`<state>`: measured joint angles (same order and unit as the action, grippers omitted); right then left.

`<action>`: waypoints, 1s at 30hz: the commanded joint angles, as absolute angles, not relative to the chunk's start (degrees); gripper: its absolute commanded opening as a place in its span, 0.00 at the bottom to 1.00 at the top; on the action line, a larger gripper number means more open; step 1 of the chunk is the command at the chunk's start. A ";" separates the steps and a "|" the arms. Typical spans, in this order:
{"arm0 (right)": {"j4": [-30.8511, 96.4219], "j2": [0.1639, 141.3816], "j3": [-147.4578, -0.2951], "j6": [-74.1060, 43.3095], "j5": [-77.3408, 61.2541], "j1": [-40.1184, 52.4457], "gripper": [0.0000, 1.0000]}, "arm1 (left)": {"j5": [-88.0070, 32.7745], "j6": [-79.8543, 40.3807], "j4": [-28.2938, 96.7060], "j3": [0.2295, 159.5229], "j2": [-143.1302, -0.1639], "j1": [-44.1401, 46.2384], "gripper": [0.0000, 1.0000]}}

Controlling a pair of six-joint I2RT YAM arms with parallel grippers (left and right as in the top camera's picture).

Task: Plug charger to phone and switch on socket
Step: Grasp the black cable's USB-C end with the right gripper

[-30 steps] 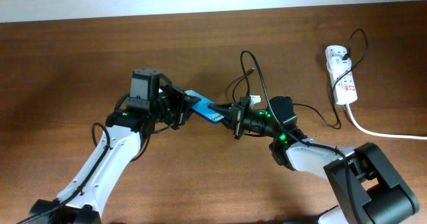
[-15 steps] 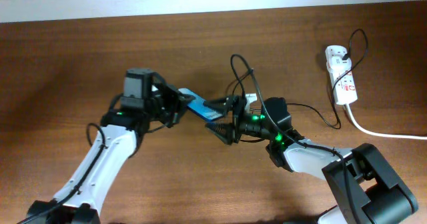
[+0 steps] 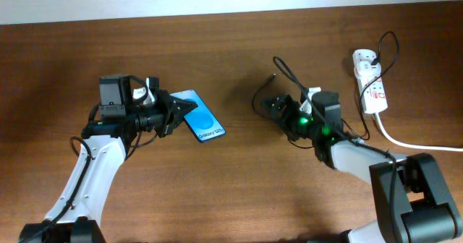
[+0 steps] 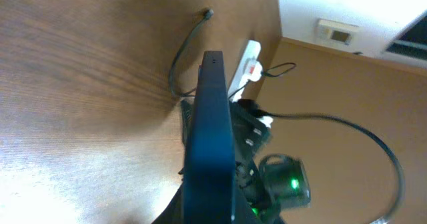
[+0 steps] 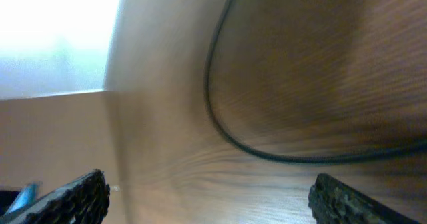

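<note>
My left gripper (image 3: 173, 116) is shut on one end of the phone (image 3: 201, 121) and holds it above the table at the left. Its blue screen faces up in the overhead view. The left wrist view shows the phone (image 4: 212, 131) edge-on between the jaws. The charger (image 3: 283, 75) is a thin black cable lying looped on the table. Its connector tip (image 3: 270, 77) is free and well apart from the phone. My right gripper (image 3: 277, 113) stands wide open beside the loop, holding nothing. Its fingertips (image 5: 73, 197) show at the bottom corners, with the cable (image 5: 220, 117) beyond them. The socket (image 3: 370, 80) lies at the far right.
A thick white cord (image 3: 412, 143) runs from the socket off the right edge. The socket (image 4: 248, 56) and the right arm's wrist with its green light (image 4: 288, 184) show beyond the phone in the left wrist view. Bare brown table (image 3: 217, 199) lies between the arms.
The right gripper opened, let go of the phone and drew back to the right. The left gripper carried the phone leftward, so phone and right gripper are now apart.
</note>
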<state>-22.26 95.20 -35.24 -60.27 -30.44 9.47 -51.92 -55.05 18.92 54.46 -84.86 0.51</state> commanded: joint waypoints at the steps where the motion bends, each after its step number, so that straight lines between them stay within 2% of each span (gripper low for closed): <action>1: -9.54 94.87 -43.42 -53.08 -27.09 8.23 0.98 | -54.37 -53.21 14.76 54.81 -87.11 0.47 0.00; 3: -3.57 94.87 -48.29 -48.56 -26.26 7.57 0.98 | -55.68 -54.30 13.15 54.81 -90.00 0.47 0.00; 6: -6.46 94.89 -50.17 -48.01 -24.34 7.44 0.98 | -62.00 -57.21 4.95 54.81 -96.20 0.47 0.00; 8: -6.46 95.66 -50.17 -48.05 -15.97 7.97 0.99 | -63.33 -60.42 -0.05 54.81 -99.37 0.47 0.00; 10: -8.49 97.56 -50.17 -49.01 -16.08 8.36 0.98 | -63.88 -61.76 -2.85 54.81 -101.16 0.47 0.00; 14: -16.80 104.88 -50.17 -59.81 -19.27 8.69 0.88 | -63.86 -62.13 -4.49 54.81 -101.45 0.47 0.00; 23: -24.93 114.85 -50.63 -73.08 -22.39 10.70 0.79 | -63.86 -62.11 -4.47 54.81 -101.45 0.47 0.00; 26: -24.91 118.08 -53.54 -74.26 -21.93 11.81 0.73 | -63.86 -62.11 -4.45 54.81 -101.45 0.47 0.00; 29: -24.25 121.99 -57.19 -74.32 -21.21 11.66 0.48 | -63.86 -62.11 -4.25 54.81 -101.45 0.47 0.00; 30: -23.77 122.02 -57.19 -74.46 -20.38 11.55 0.47 | -63.86 -62.11 -4.25 54.81 -101.45 0.47 0.00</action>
